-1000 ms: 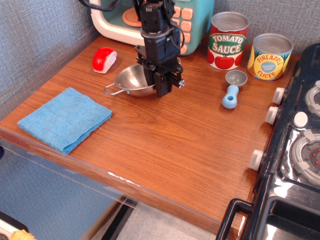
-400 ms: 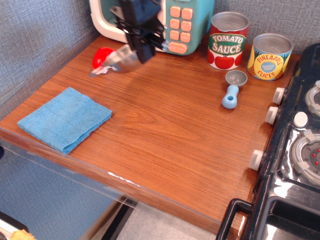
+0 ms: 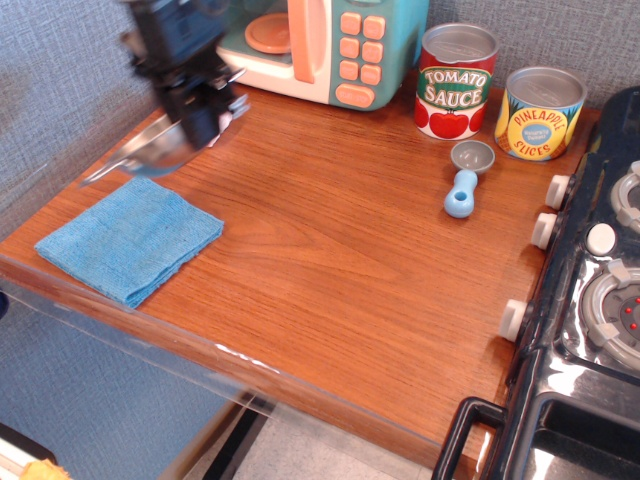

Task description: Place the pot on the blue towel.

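The pot (image 3: 148, 150), a shallow shiny steel bowl with a thin wire handle, hangs tilted in the air at the left, above the far edge of the blue towel. My black gripper (image 3: 207, 118) is shut on the pot's right rim and holds it clear of the table. The blue towel (image 3: 128, 238) lies flat on the wooden counter near the front left corner, just below and in front of the pot. The gripper and pot are blurred by motion.
A toy microwave (image 3: 325, 45) stands at the back. A tomato sauce can (image 3: 455, 80) and a pineapple slices can (image 3: 540, 112) stand at back right. A grey-and-blue scoop (image 3: 466, 176) lies in front of them. A black stove (image 3: 600, 290) borders the right side.
My gripper has lifted the pot off the counter and carried it left and toward the front, from mid-back of the counter to above the towel's far edge. The red-and-white toy is now hidden.
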Controlling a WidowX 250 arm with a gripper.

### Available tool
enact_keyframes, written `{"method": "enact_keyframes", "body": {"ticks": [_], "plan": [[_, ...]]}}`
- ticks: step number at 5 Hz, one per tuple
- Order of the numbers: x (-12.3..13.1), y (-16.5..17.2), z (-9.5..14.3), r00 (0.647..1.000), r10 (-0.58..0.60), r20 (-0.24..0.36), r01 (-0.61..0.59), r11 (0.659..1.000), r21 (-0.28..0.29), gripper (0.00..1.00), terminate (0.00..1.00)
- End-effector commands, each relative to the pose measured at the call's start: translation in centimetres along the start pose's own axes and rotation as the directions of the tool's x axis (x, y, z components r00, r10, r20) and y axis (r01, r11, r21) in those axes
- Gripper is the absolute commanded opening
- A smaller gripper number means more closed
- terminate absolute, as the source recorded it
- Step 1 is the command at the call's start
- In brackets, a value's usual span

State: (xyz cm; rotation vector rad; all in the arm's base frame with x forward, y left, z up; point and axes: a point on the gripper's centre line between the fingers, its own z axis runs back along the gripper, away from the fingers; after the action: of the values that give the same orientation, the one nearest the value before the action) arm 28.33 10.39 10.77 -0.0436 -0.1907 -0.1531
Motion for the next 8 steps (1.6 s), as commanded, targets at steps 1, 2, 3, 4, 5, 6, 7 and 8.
{"method": "enact_keyframes", "body": {"ticks": [1,2,3,4,5,6,7,8], "plan": [[-5.6,2.4,-0.7,0.991,0.1,-0.086,-0.093,0.992,0.084,0.0,0.0],[-5.8,2.9,-2.1,0.986,0.117,-0.12,-0.104,0.989,0.109,0.0,0.0],[-5.1,3.0,-3.2,0.982,0.129,-0.136,-0.111,0.985,0.131,0.0,0.0],[-4.2,2.8,-3.7,0.983,0.12,-0.137,-0.101,0.986,0.135,0.0,0.0],[-3.0,2.1,-3.4,0.99,0.085,-0.111,-0.07,0.989,0.131,0.0,0.0],[-2.8,1.7,-3.5,0.987,0.129,-0.092,-0.119,0.987,0.111,0.0,0.0],[-3.2,1.8,-4.2,0.968,0.223,-0.118,-0.214,0.973,0.083,1.0,0.0],[-3.3,1.8,-4.6,0.957,0.243,-0.156,-0.237,0.97,0.058,1.0,0.0]]}}
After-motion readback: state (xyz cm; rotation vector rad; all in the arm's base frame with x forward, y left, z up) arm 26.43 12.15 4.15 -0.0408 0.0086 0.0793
